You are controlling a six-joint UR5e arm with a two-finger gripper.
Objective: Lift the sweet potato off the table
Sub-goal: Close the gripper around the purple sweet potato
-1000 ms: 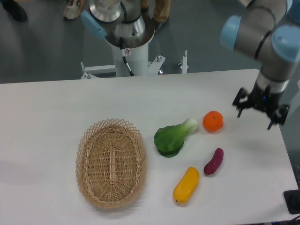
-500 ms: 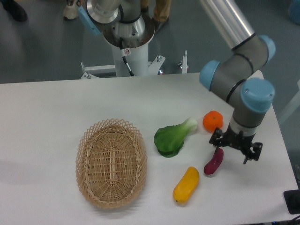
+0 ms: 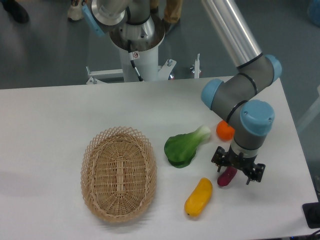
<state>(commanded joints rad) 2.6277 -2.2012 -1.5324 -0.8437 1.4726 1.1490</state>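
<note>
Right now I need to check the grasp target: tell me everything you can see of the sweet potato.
The sweet potato is a small, slim, dark purple-magenta oblong with a smooth skin, lying on the white table. Only its lower part shows; the pincer hangs over its upper end and hides it. It lies right of the yellow vegetable. Whether the fingers touch it cannot be told.

On the table (image 3: 60,110) we see a basket (image 3: 119,173) at the left. Right of it lies a leafy green (image 3: 184,146), with an oblong vegetable (image 3: 198,197) in front of that. The sweet potato (image 3: 227,176) lies just right of the oblong vegetable, directly under our gripper (image 3: 238,168). An orange (image 3: 223,131) sits behind it.
</note>
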